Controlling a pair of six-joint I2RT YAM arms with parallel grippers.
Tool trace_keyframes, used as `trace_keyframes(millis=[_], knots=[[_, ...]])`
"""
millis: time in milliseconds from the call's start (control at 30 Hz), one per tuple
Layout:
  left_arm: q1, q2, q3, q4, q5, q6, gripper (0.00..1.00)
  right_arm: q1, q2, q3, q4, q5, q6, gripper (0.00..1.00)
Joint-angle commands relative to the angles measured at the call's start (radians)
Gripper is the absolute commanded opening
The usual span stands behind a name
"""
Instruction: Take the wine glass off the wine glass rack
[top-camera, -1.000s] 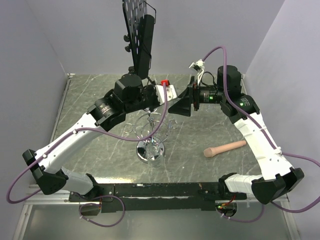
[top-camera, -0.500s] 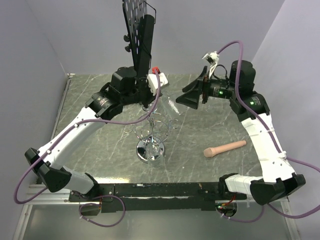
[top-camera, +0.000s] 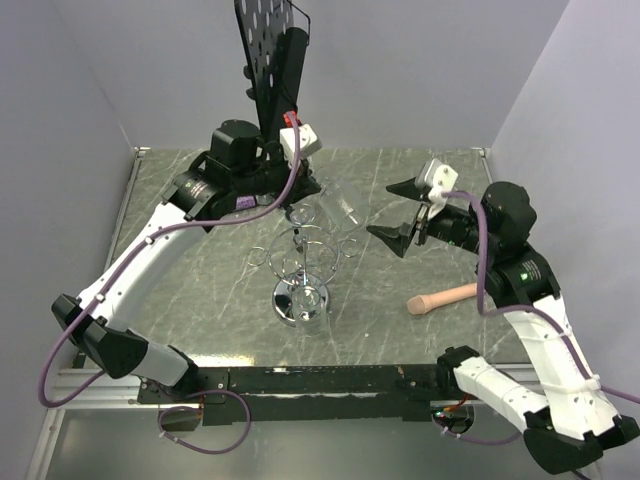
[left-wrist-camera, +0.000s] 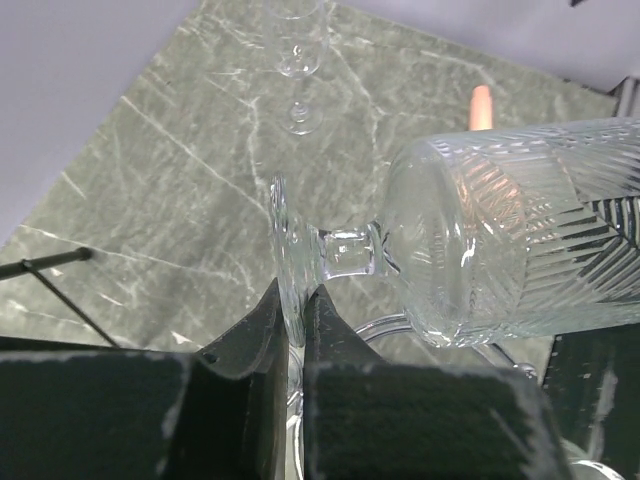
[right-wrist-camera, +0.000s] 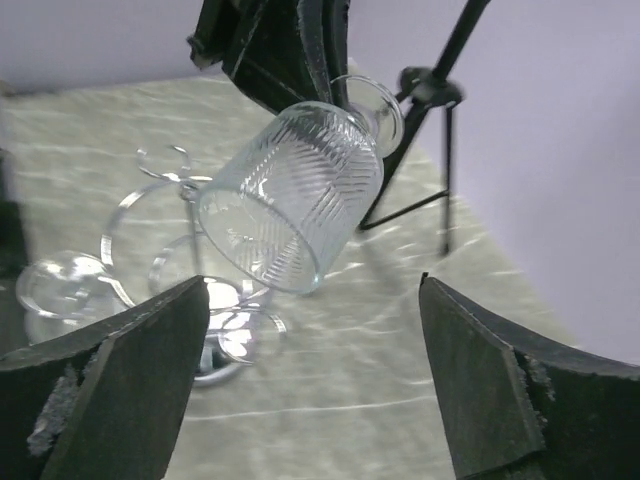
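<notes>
Both L fingers (left-wrist-camera: 245, 345) clamp wine glass (left-wrist-camera: 500, 240) foot | R fingers (right-wrist-camera: 130, 390) wide, empty

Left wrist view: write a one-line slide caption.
Left gripper pinches the wine glass by its foot, bowl lying sideways above the marble table.

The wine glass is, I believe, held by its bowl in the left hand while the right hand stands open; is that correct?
Not quite: the left hand pinches the wine glass by its flat foot, not by its bowl, as the left wrist view shows. The right hand does stand open.
</notes>
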Motion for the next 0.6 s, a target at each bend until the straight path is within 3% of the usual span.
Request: trace_keyframes(millis=[0, 300, 567], knots=[[0.027, 0.015, 0.07, 0.074, 0.088, -0.102, 0.01, 0.056, 0.007, -0.011, 0.125, 0.144, -0.18, 0.88], [0.036, 0.021, 0.061, 0.097, 0.14, -0.192, 0.01, 0.187, 0.059, -0.037, 0.227, 0.327, -0.21, 0.77], [0.039, 0.015, 0.035, 0.118, 0.187, -0.238, 0.01, 0.248, 0.071, -0.065, 0.333, 0.449, -0.243, 0.55]])
